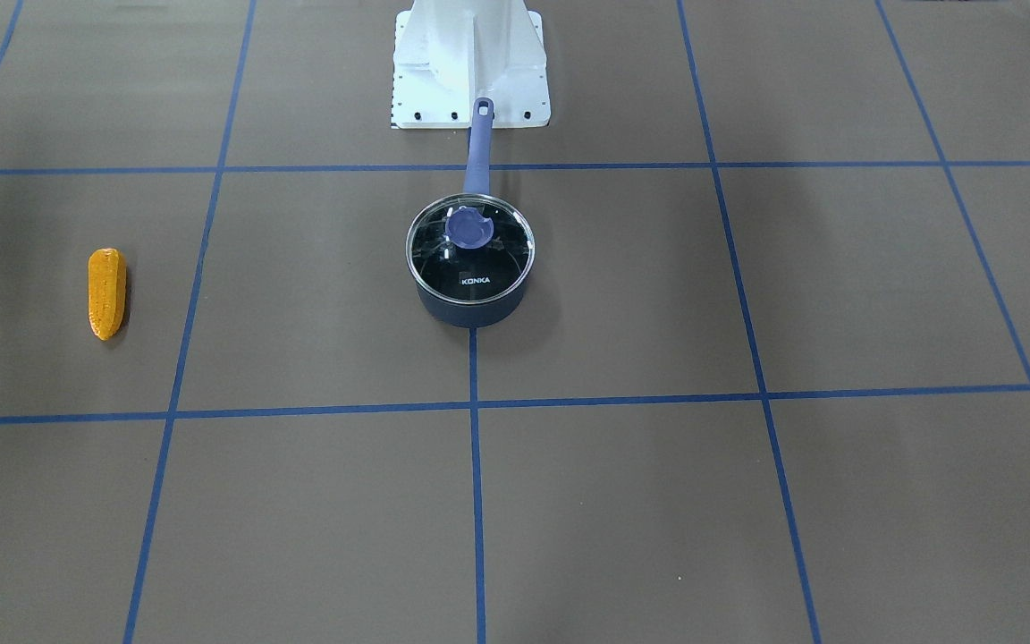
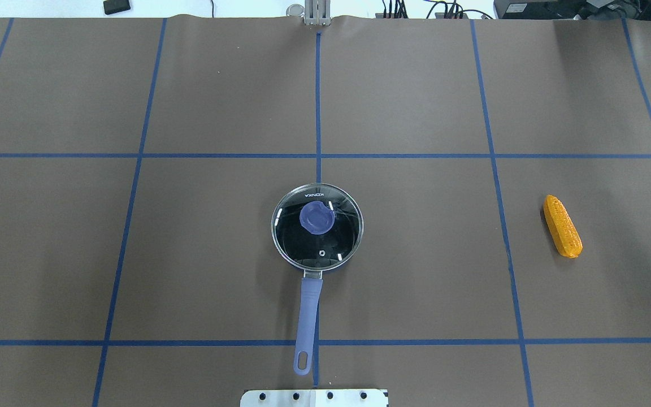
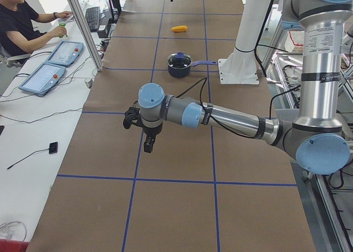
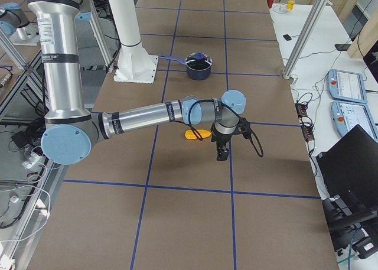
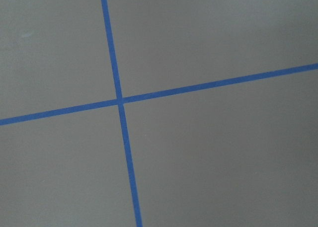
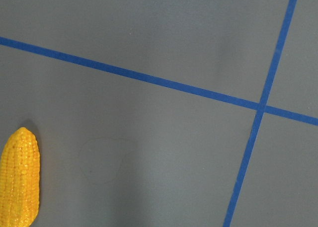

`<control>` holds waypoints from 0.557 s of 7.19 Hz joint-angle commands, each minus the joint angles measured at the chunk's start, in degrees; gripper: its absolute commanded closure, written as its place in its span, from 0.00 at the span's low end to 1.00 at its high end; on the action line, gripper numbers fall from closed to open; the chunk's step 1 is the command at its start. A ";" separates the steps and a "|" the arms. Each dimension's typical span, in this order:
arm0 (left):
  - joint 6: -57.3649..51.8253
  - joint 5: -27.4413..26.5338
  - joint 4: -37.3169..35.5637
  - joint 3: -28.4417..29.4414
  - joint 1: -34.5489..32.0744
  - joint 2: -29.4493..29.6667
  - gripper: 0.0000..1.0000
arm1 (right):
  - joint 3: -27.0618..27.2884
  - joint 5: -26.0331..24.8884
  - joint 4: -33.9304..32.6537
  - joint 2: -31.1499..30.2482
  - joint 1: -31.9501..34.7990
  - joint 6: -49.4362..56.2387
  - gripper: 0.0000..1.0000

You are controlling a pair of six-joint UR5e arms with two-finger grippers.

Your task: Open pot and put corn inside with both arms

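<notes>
Both grippers show clearly only in the side views, and their jaws are open. The pot (image 1: 470, 311) sits near the middle of the table (image 2: 416, 254), right on a blue tape line. Its glass lid (image 1: 481, 279) is on, seated flat, blue knob (image 1: 468, 227) on top. The pot's handle (image 1: 479, 148) points toward the white base mount (image 1: 470, 63), and its tip reaches the mount's edge in the front view.

The corn (image 1: 107, 292) lies flat on the table on the robot's right side, well apart from the pot, tapered end pointing away from the robot. Nothing touches it.

The left gripper (image 3: 148, 143) hangs over the table toward the robot's left end, fingers pointing down, well apart from the pot; its wrist view shows only a tape crossing. The right gripper (image 4: 222, 153) hangs near the corn, above the table, not touching it; the right wrist view catches the corn at its lower left edge.

An operator (image 3: 22, 26) sits at a side desk.
</notes>
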State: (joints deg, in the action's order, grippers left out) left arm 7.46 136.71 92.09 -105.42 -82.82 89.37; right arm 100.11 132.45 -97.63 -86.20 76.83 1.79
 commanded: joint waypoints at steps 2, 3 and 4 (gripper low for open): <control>19.01 -0.04 -0.51 -0.66 10.71 11.23 0.00 | 0.26 0.26 3.32 -0.11 -3.70 -0.73 0.00; 23.95 -0.21 -1.29 -0.66 13.62 15.18 0.01 | 0.35 0.26 3.33 -0.11 -4.75 -0.82 0.00; 28.61 -0.56 -2.61 -0.57 16.60 18.70 0.00 | 0.26 -0.09 3.33 -0.02 -5.63 -0.82 0.00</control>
State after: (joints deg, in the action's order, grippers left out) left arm 29.38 136.50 90.81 -106.01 -70.28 103.19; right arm 100.42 132.62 -94.50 -86.26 72.51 1.06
